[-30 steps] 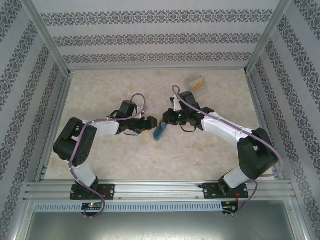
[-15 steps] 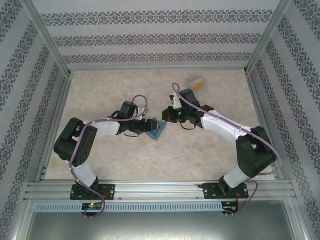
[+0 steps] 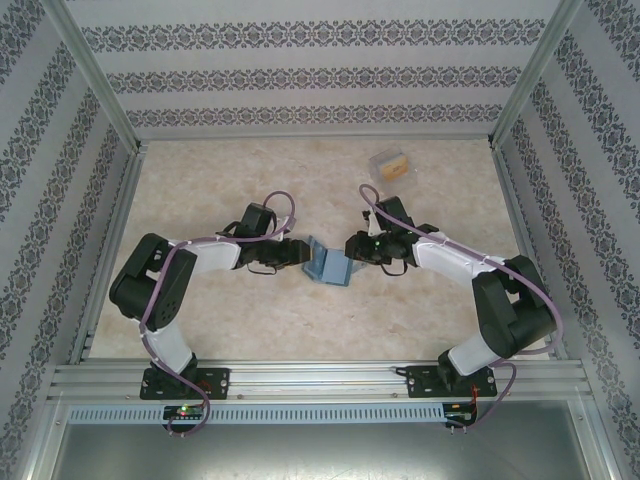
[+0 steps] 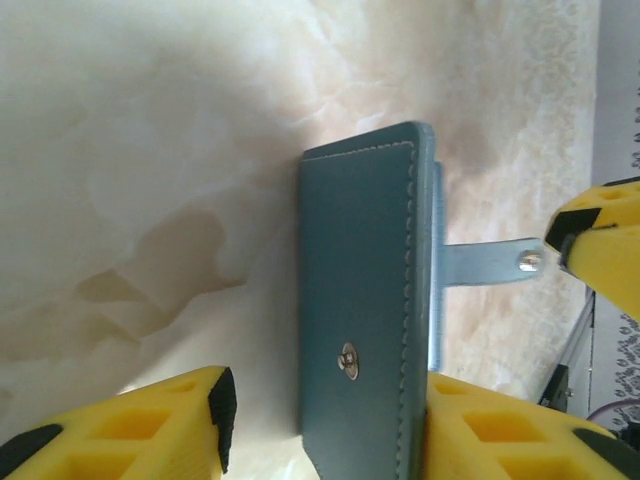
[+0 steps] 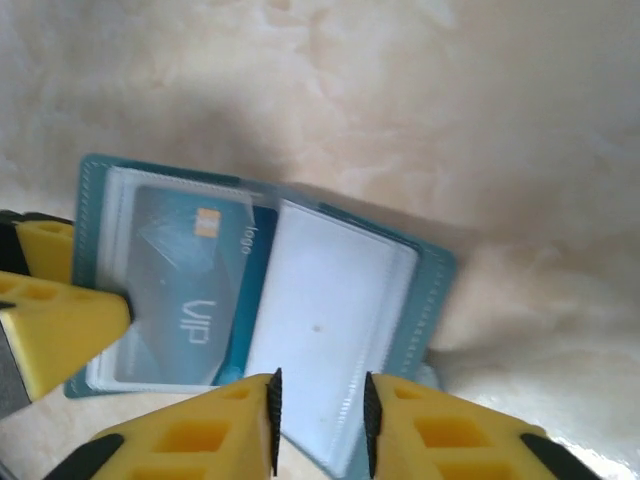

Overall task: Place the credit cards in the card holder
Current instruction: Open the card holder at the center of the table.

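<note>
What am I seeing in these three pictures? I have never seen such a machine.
Two robot arms are bolted to a table. One camera looks down from above: the left arm and the right arm meet at a small blue card holder, open. Farther back sits a clear box. Two more cameras ride on the wrists. The left one shows the holder's cover between half-open yellow jaws. The right one shows a blue card in a pocket, and its jaws are opening above the holder's blank side, with nothing between them.

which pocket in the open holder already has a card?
The left-hand pocket in the right wrist view: a blue-grey VIP card shows through it. The right-hand pocket looks blank white.
</note>
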### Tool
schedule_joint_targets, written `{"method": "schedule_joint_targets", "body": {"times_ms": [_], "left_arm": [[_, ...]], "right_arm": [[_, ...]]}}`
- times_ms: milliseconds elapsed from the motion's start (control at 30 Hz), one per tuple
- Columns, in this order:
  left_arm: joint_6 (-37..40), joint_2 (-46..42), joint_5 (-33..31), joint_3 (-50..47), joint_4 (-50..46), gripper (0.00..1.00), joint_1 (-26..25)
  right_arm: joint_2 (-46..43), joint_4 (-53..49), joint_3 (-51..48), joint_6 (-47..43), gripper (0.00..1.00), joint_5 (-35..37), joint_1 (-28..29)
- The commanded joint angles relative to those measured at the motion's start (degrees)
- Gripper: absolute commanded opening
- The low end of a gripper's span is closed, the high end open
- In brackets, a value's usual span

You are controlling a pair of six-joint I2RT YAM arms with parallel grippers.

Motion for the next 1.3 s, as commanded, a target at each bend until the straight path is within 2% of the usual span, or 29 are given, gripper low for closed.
{"method": "schedule_joint_targets", "body": {"times_ms": [0, 133, 267, 500, 667, 867, 1100, 1267], "left_arm": [[1.01, 1.46, -1.73, 1.52, -2.75, 0.48, -0.98], [0.93, 1.75, -2.1, 1.93, -3.1, 0.48, -1.43], [0.84, 2.02, -2.71, 2.28, -3.71, 0.48, -1.51], [-1.93, 2.06, -0.45, 1.2, -0.34, 0.48, -1.57], [-3.91, 2.01, 0.56, 0.29, 2.3, 0.48, -1.57], [-5.41, 2.37, 1.43, -0.6, 4.51, 0.48, -1.5], [-7.72, 1.43, 2.59, -2.36, 8.42, 0.48, -1.33], [-7.25, 0.88, 4.07, -2.5, 9.62, 0.49, -1.31]], "right_arm": [[-3.13, -2.24, -0.19, 0.52, 0.36, 2.52, -0.32], [-4.94, -4.68, 0.49, 2.07, 0.42, 3.33, -0.32], [-6.23, -6.15, 1.13, 6.05, 0.42, 2.56, 0.01], [-6.17, -3.96, 2.62, 13.53, 0.47, 8.59, 8.81], [-2.79, -1.86, 1.75, 19.26, 0.47, 10.53, 9.37], [2.69, -1.25, 1.94, 22.02, 0.41, 8.32, 9.22], [6.68, -0.38, 0.95, 21.1, 0.33, 9.38, 7.79], [9.24, -0.26, 1.54, 19.18, 0.32, 9.04, 7.29]]}}
